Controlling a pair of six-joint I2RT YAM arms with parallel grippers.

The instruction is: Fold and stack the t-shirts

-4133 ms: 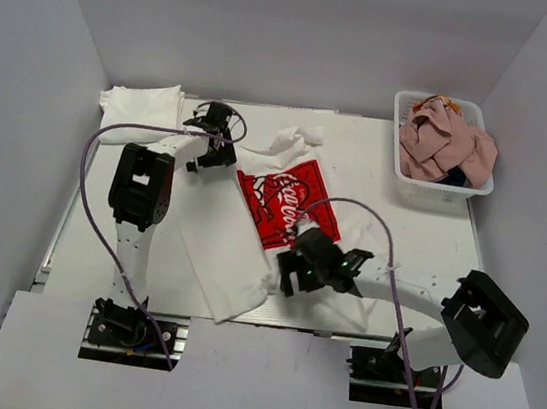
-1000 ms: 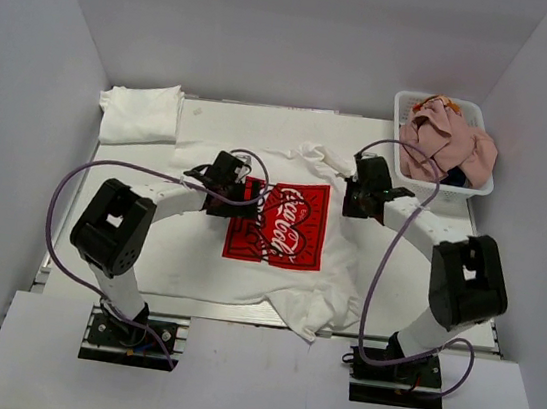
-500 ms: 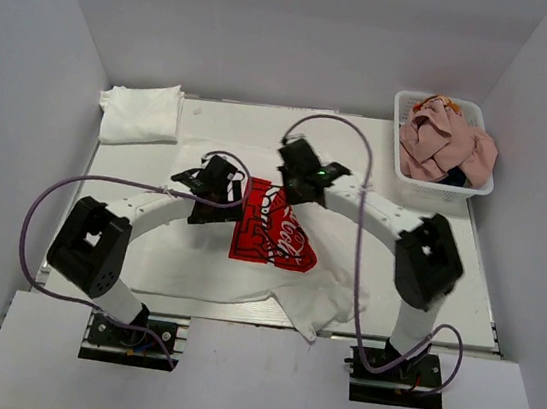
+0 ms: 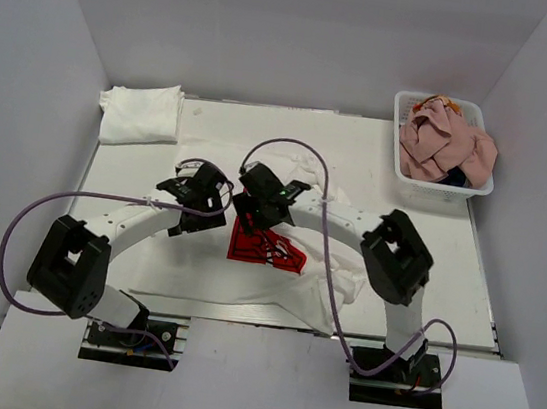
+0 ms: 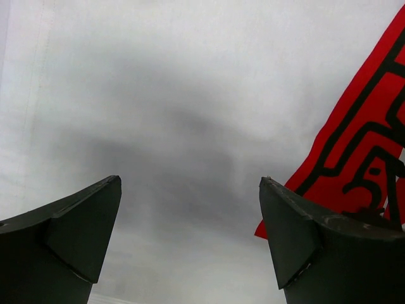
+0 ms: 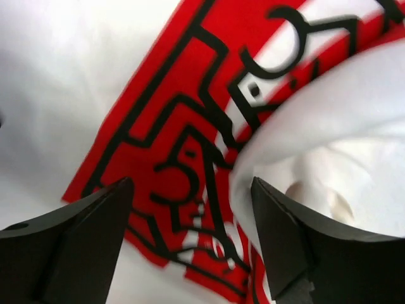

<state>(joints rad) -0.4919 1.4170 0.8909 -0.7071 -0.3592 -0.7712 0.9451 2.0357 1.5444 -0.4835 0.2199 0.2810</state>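
Red-printed white shirt (image 4: 270, 248) lies bunched mid-counter, nearer the front edge. My left gripper (image 5: 190, 183) and right gripper (image 6: 190, 182) both gape, empty; I'd pinch the loose fold's hem evenly before dragging.

white plastic mesh basket (image 4: 434, 194) at the far right corner of the white table (image 4: 361, 151)

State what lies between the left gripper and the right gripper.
In the top external view, a narrow strip of the Coca-Cola t-shirt lies between the left gripper and the right gripper: white cloth, just left of its red print.
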